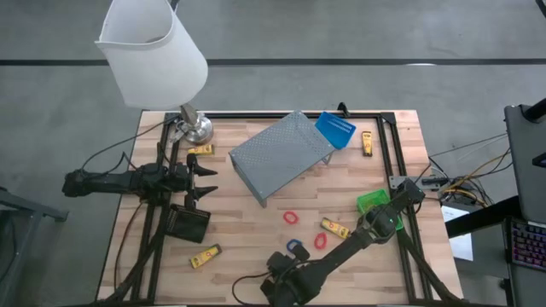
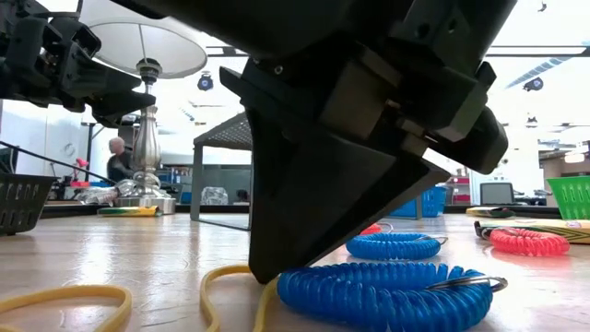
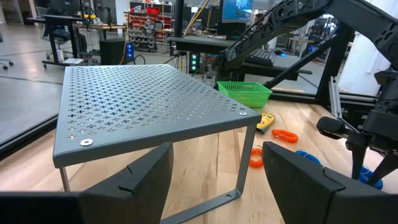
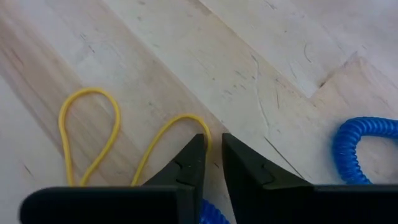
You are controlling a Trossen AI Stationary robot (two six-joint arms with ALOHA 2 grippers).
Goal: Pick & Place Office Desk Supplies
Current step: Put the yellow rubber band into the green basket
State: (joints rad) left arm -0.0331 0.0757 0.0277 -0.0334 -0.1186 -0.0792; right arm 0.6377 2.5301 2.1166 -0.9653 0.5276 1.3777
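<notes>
My right gripper [image 4: 213,140] points steeply down at the table's near edge [image 1: 294,256], its fingertips on the wood and almost together on a thin yellow rubber band [image 4: 90,124]. A blue coil loop [image 2: 387,295] lies right beside and partly under its fingers. Farther back lie a second blue coil [image 2: 395,245] and a red one [image 2: 527,242]. Yellow oblong pieces [image 1: 205,256] [image 1: 334,227] lie flat on the table. The black bin [image 1: 188,222], green bin [image 1: 372,202] and blue bin [image 1: 335,130] stand apart. My left gripper [image 1: 207,181] waits open at the left. My right gripper has the rubber band's bent end [image 4: 186,119] at its fingertips, which come slanting down from above with only a narrow gap between them. The bend runs in at the inner edge of one fingertip [image 4: 200,146]. The rest of the band lies slack in loops on the table.
A grey perforated metal riser [image 1: 281,155] stands mid-table, in front of my left gripper [image 3: 217,162]. A white-shaded lamp [image 1: 153,51] stands on its metal base [image 1: 196,128] at the far left. More red loops [image 1: 292,217] and yellow pieces [image 1: 367,143] lie scattered about.
</notes>
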